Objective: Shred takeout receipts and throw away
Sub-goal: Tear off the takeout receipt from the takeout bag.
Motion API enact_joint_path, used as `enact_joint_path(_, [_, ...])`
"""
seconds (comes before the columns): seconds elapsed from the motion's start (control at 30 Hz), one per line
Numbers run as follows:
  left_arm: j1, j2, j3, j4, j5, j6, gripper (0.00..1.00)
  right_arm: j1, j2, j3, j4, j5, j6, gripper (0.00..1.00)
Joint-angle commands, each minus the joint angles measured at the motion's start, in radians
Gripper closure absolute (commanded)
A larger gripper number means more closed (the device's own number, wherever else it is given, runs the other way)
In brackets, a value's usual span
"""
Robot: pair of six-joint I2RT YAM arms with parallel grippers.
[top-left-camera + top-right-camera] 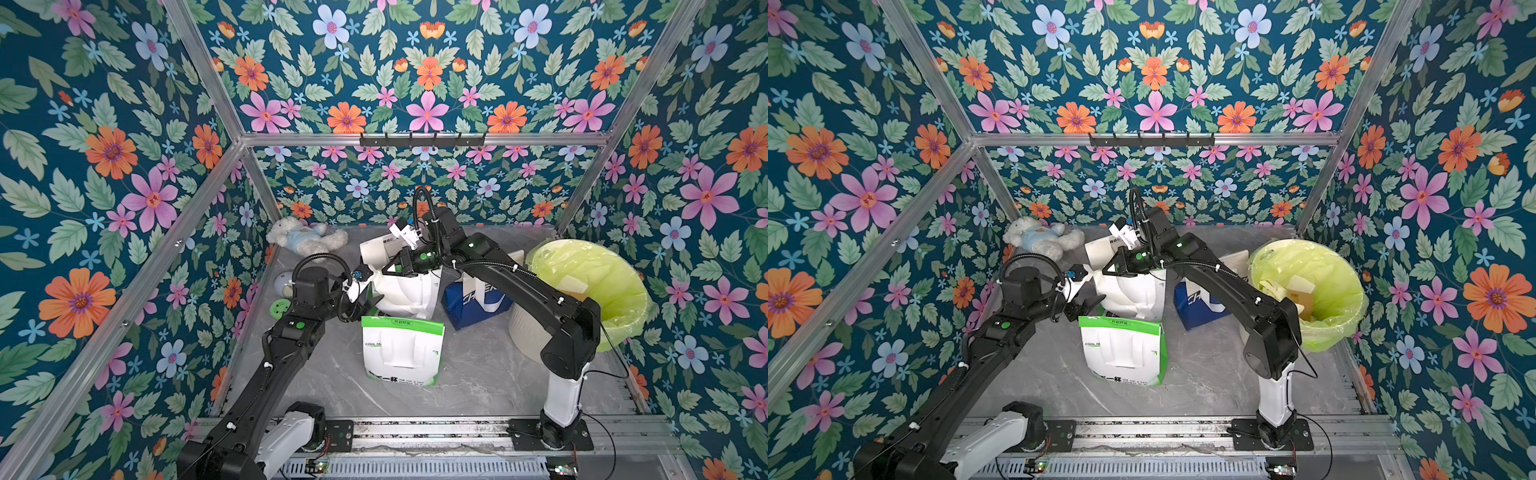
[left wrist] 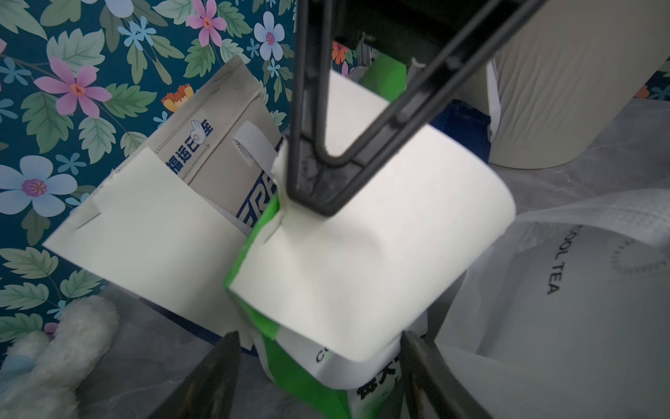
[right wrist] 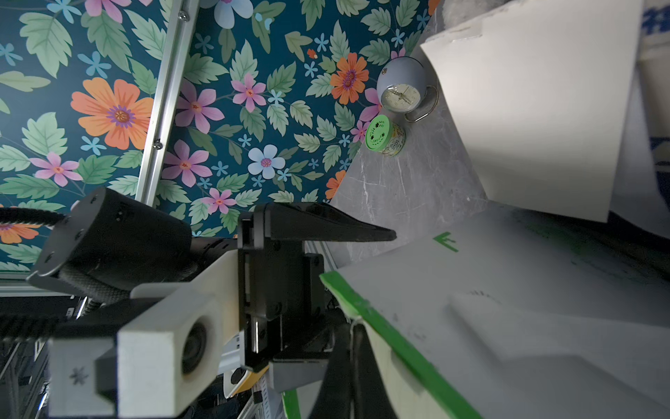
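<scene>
My right gripper [image 2: 314, 205] is clamped on one edge of a receipt [image 2: 380, 261], which hangs curled against the bag [image 1: 409, 297]. My left gripper [image 2: 319, 335] has its jaws apart, straddling the sheet's lower edge. A second receipt [image 2: 145, 235] sits just beside it.

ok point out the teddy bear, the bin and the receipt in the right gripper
teddy bear [image 1: 297, 241]: in a top view, on its blue shirt
bin [image 1: 623, 286]: in a top view, on its green-lined inner wall
receipt [image 2: 380, 261]: left wrist view, middle of the curled sheet
</scene>
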Motion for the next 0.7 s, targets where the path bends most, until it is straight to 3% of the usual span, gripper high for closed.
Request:
enact_joint_path(0.0, [0.001, 0.003, -0.016, 0.135, 0.043, -0.045, 0.3, 0.0, 0.005, 0.01, 0.001, -0.026, 0.018, 1.0])
enact_joint_path(0.17, [0.0, 0.017, -0.044, 0.203, 0.049, -0.047, 0.37, 0.0, 0.011, 0.032, -0.033, -0.031, -0.005, 1.0])
enact_joint_path(0.33, [0.0, 0.052, -0.068, 0.239, 0.088, -0.066, 0.51, -0.001, 0.017, 0.049, -0.04, -0.053, -0.005, 1.0])
enact_joint_path(0.67, [0.0, 0.048, -0.105, 0.213, 0.025, -0.022, 0.74, -0.006, 0.04, 0.102, -0.132, -0.067, -0.032, 1.0])
